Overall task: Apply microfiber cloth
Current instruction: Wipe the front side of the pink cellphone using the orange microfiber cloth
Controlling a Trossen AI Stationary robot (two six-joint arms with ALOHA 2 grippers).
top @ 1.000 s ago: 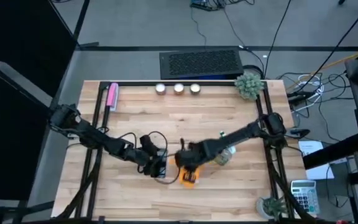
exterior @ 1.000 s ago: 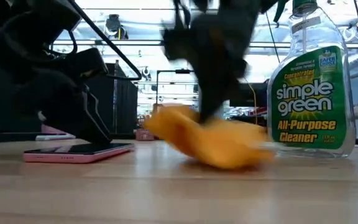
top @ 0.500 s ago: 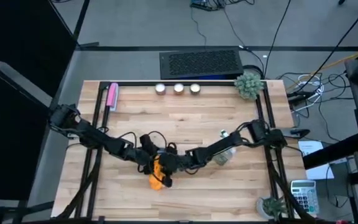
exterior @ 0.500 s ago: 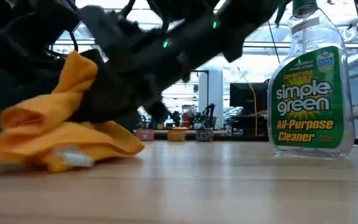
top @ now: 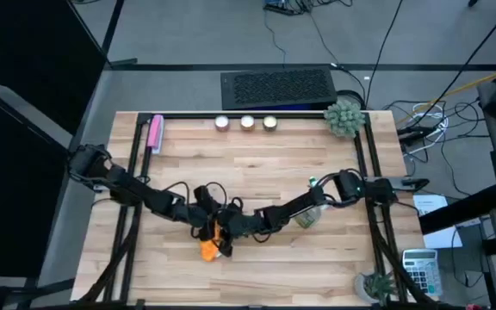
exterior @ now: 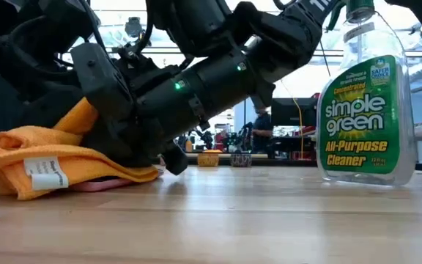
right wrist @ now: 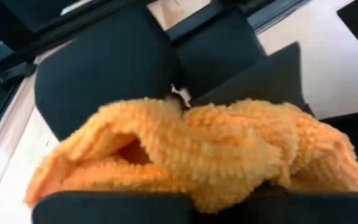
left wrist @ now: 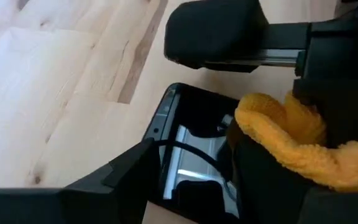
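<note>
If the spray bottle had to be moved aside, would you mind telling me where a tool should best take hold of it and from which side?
Grip the Simple Green spray bottle at its narrow neck just under the trigger head, coming from above. It stands upright, the labelled body is wide, and the right arm passes close beside it, so a side approach looks cramped.

The microfiber cloth [exterior: 50,165] covers part of the phone [left wrist: 191,155]; in the low view only a thin pink edge shows under the cloth. The right gripper [top: 222,231] is mostly in view above the cloth. The spray bottle [exterior: 368,103] top is cut off by the edge.
</note>
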